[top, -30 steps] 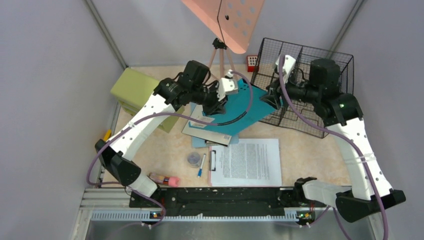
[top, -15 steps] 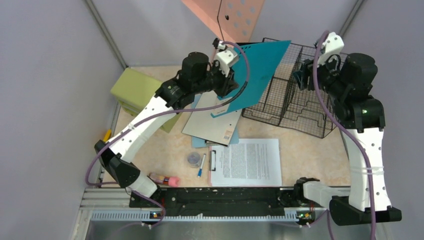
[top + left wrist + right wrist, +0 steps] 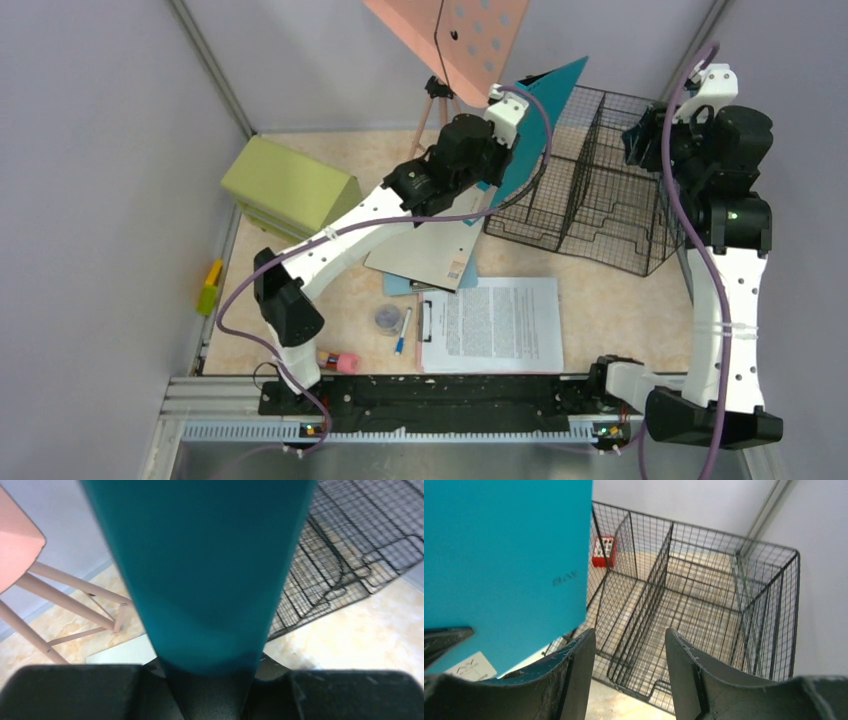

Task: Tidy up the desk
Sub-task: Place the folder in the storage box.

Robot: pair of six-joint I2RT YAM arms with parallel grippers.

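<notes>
1. Over the wire basket's (image 3: 600, 205) left edge, your left end effector (image 3: 210, 672) pinches the teal folder (image 3: 200, 570); your right end effector (image 3: 630, 665) hangs spread, empty.
2. Filing is likely under way: align the folder, then lower it into a slot. Papers (image 3: 505, 325) wait on the counter (image 3: 620, 300) below.

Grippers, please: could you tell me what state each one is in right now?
The left gripper is closed on the teal folder.
The right gripper is open, holding nothing.
</notes>
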